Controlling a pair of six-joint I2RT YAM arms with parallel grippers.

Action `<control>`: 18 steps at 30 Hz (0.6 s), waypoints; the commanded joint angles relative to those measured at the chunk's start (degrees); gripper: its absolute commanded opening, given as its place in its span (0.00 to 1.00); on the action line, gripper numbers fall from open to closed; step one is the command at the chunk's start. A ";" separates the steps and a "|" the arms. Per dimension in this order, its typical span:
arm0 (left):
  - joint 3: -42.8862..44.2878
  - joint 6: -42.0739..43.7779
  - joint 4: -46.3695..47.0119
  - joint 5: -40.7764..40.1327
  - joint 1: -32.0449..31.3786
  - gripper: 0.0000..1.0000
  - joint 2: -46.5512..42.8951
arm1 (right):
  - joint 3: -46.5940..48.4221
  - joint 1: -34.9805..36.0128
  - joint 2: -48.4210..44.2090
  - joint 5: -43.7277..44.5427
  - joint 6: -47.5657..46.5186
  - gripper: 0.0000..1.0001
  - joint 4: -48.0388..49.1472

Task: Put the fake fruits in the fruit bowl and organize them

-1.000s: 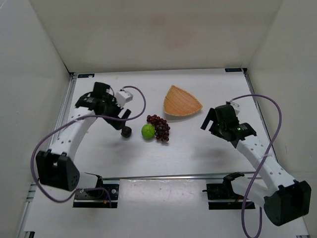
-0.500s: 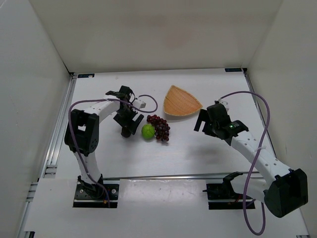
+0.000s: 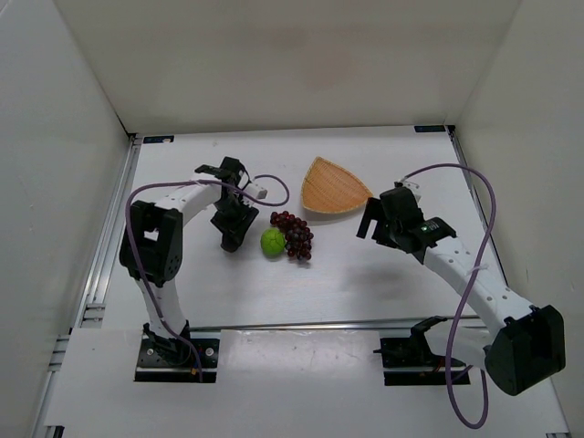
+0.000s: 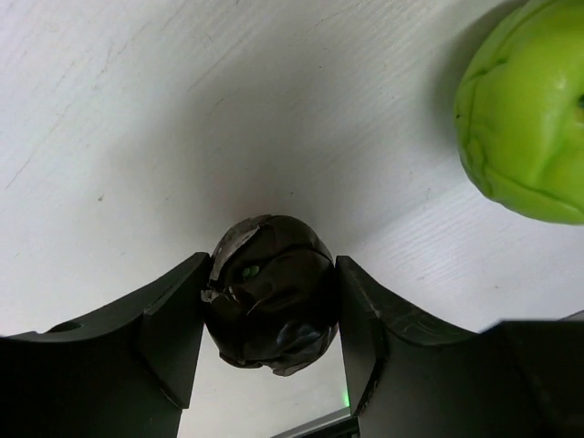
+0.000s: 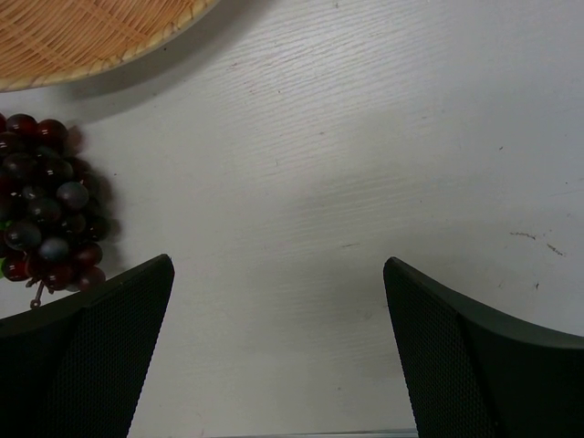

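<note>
My left gripper (image 4: 270,306) is shut on the dark brown roundish fruit (image 4: 271,292), both fingers pressed against its sides, low over the table; from above the left gripper (image 3: 231,239) hides most of that fruit. The bright green round fruit (image 3: 272,242) lies just to its right, also showing in the left wrist view as the green fruit (image 4: 527,109). The dark purple-red grape bunch (image 3: 294,234) touches the green fruit's right side. The orange-tan woven fruit bowl (image 3: 332,188) sits behind them, holding nothing. My right gripper (image 5: 278,274) stands open over bare table, right of the grape bunch (image 5: 46,219).
White walls close in the table on the left, back and right. A metal rail (image 3: 301,325) runs across the near edge by the arm bases. The bowl's rim (image 5: 91,68) shows at the top left of the right wrist view.
My left gripper came down onto the dark brown fruit and shut on it. My right arm moved slightly left toward the grapes, staying open.
</note>
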 commanded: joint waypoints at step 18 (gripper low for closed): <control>57.61 -4.16 10.59 3.59 -15.97 0.35 27.77 | 1.37 -1.54 -0.35 1.42 -4.02 1.00 5.31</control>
